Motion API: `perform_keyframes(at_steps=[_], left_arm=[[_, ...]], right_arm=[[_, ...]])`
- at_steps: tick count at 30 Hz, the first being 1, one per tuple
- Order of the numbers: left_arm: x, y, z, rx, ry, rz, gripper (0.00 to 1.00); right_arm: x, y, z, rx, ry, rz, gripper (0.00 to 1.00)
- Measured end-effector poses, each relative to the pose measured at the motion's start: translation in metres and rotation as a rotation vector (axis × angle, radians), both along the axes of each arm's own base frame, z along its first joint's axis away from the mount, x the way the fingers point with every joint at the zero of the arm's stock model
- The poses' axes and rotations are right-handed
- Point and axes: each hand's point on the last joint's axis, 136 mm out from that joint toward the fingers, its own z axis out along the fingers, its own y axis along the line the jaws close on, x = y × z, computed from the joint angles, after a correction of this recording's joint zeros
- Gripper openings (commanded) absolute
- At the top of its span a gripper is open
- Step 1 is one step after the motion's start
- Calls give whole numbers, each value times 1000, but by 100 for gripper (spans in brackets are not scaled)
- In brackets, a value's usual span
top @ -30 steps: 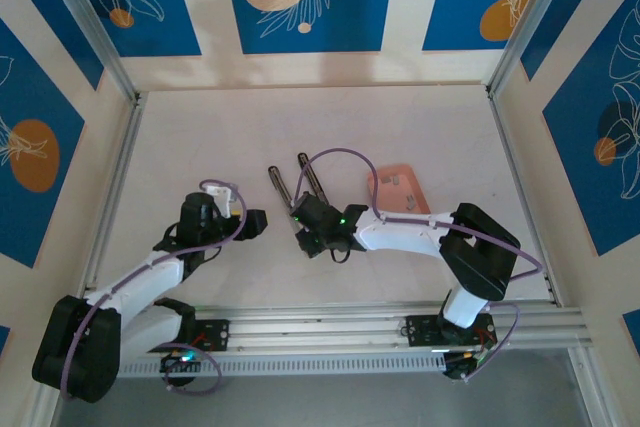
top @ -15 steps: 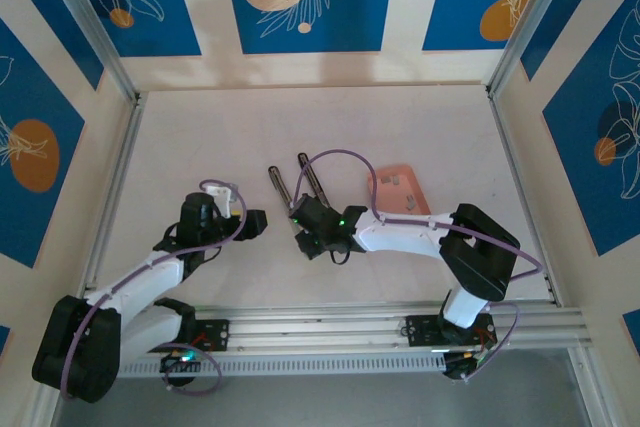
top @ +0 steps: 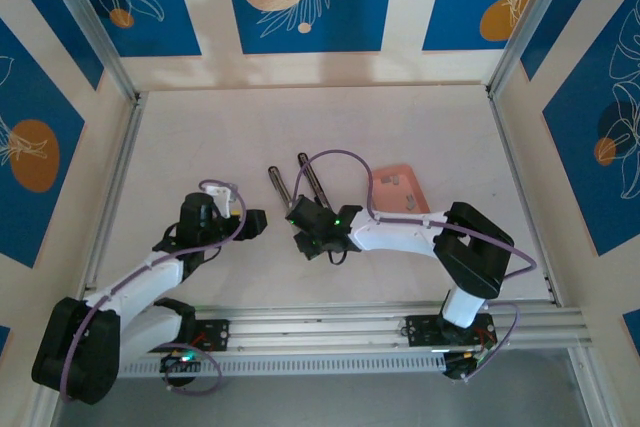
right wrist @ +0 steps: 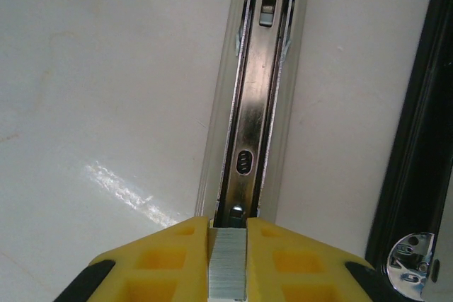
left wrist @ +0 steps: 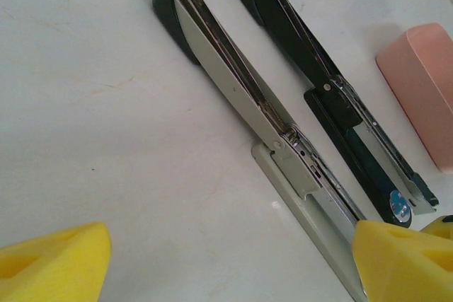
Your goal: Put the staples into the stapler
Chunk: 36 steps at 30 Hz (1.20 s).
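Note:
Two long staplers lie side by side on the table. The grey one with the metal magazine channel (right wrist: 259,114) runs away from my right gripper (right wrist: 227,263), and the black one (right wrist: 417,139) lies to the right. My right gripper (top: 300,223) is shut on a grey strip of staples (right wrist: 228,268), held just at the near end of the channel and in line with it. My left gripper (left wrist: 226,266) is open beside the grey stapler (left wrist: 237,93), with its yellow fingertips (left wrist: 53,259) spread wide over bare table. More staples (top: 392,179) lie in the pink tray (top: 402,209).
The pink tray (left wrist: 423,90) sits just right of the black stapler (left wrist: 318,83). Aluminium rails (top: 330,327) border the near edge, and patterned walls close the other sides. White table surface (top: 220,137) stretches to the left and back.
My right gripper has barely moved with its staples strip, staying at the stapler's near end. The left arm has not moved.

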Motion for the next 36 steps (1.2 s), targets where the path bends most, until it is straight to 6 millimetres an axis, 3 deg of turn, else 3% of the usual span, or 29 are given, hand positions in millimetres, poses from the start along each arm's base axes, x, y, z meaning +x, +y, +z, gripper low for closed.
perform_keyframes(at_steps=[28,36], left_arm=[[0,0,0,12,-8,-10,88],[0,0,0,12,-8,-10,88]], right_arm=[[3,2,3,8,-4,-4,33],[10,-1,19,49,-24,-23,32]])
